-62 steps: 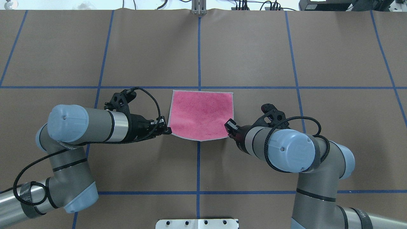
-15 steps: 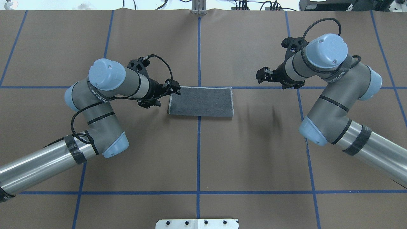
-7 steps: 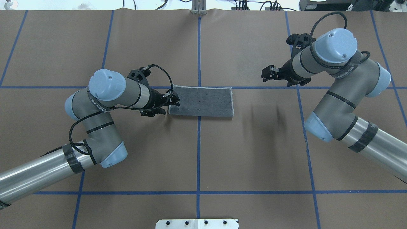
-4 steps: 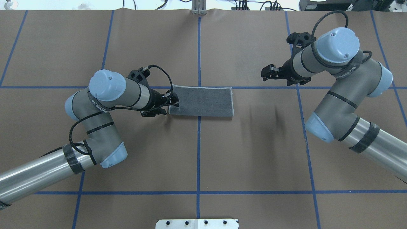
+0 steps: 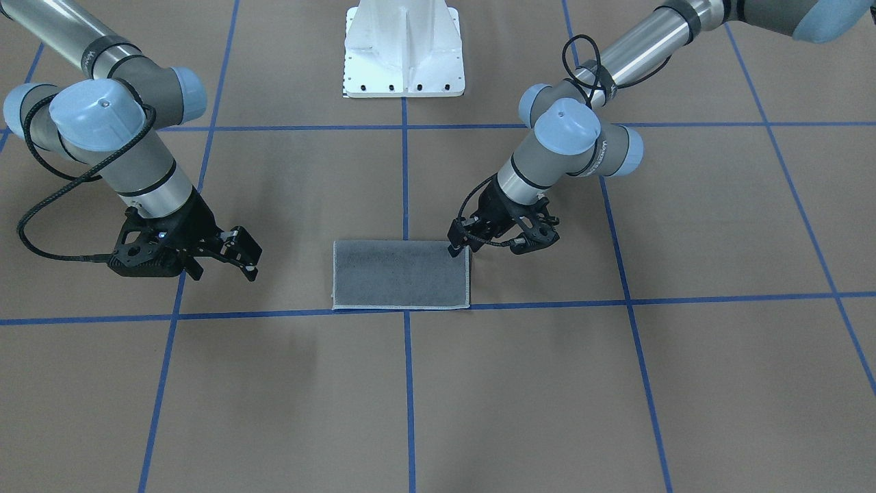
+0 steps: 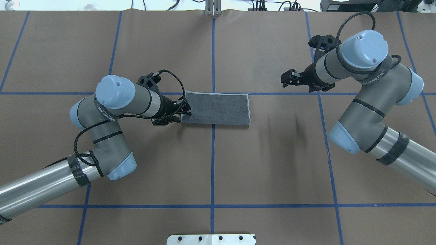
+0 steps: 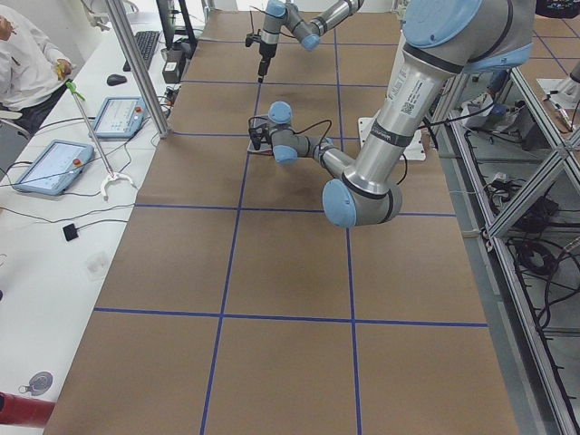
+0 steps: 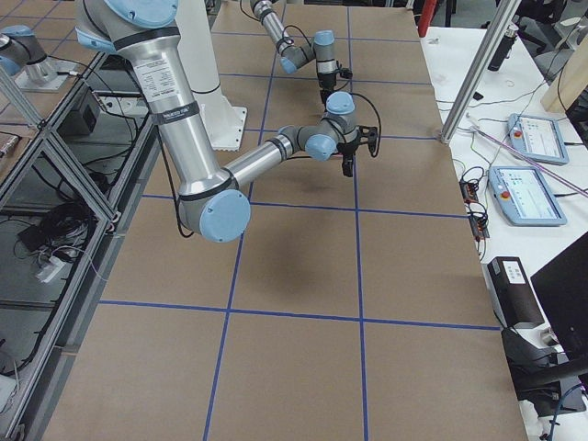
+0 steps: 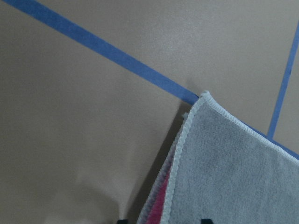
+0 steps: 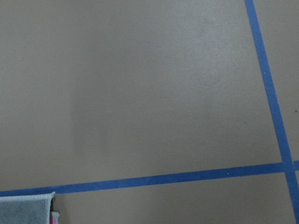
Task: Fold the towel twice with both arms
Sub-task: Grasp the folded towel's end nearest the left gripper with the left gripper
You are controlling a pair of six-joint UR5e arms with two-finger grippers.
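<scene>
The towel [image 6: 215, 109] lies folded once into a flat rectangle, grey face up, on the brown table; it also shows as the towel [image 5: 401, 274] in the front-facing view. My left gripper [image 6: 182, 114] is low at the towel's left near corner and is open. In the left wrist view its fingertips straddle the towel [image 9: 233, 163] edge, where a pink inner layer peeks out. My right gripper [image 6: 283, 79] hangs open and empty above the table, well right of the towel. The right wrist view catches only a corner of the towel [image 10: 23, 210].
Blue tape lines [image 6: 213, 163] grid the brown table cover. The white pedestal base [image 5: 404, 48] stands at the robot's side of the table. A seated person [image 7: 23, 54] and tablets [image 7: 50, 168] are at a side bench beyond the far edge.
The towel went from pink face up to folded in half, grey up. Both grippers let go; the right arm drew away to the right, the left slid to the near-left corner.
</scene>
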